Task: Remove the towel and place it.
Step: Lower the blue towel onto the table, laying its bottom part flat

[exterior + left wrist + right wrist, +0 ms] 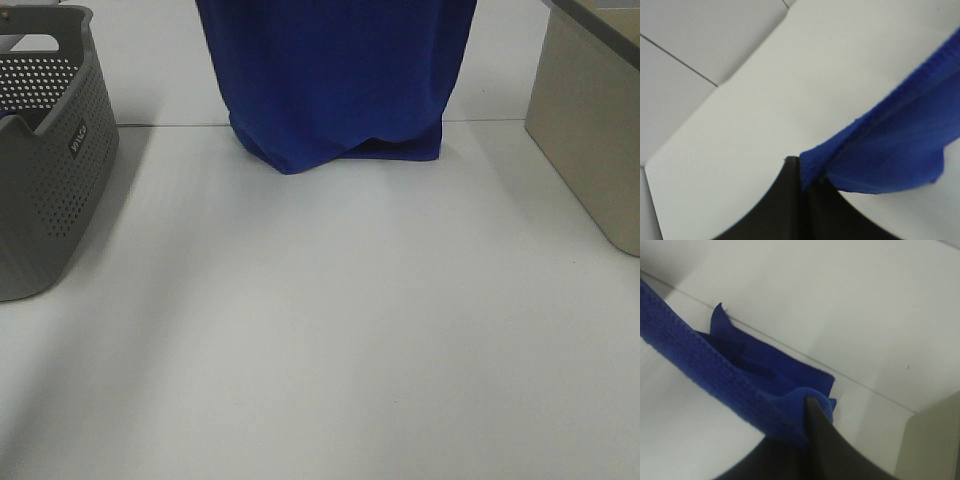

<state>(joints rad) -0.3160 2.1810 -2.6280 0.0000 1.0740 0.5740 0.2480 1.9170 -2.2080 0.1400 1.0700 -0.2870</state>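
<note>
The deep royal-blue towel (335, 75) hangs from above the top edge of the exterior high view, and its lower end rests bunched on the white table at the far middle. Neither gripper shows in that view. In the left wrist view my left gripper (802, 172) is shut on one towel corner (900, 145). In the right wrist view my right gripper (807, 412) is shut on the other corner, with the towel's edge (700, 365) stretching away from it. No white tag shows.
A grey perforated basket (45, 170) stands at the left edge of the table. A beige bin (590, 120) stands at the right edge and also shows in the right wrist view (932, 445). A seam (170, 124) runs across the far tabletop.
</note>
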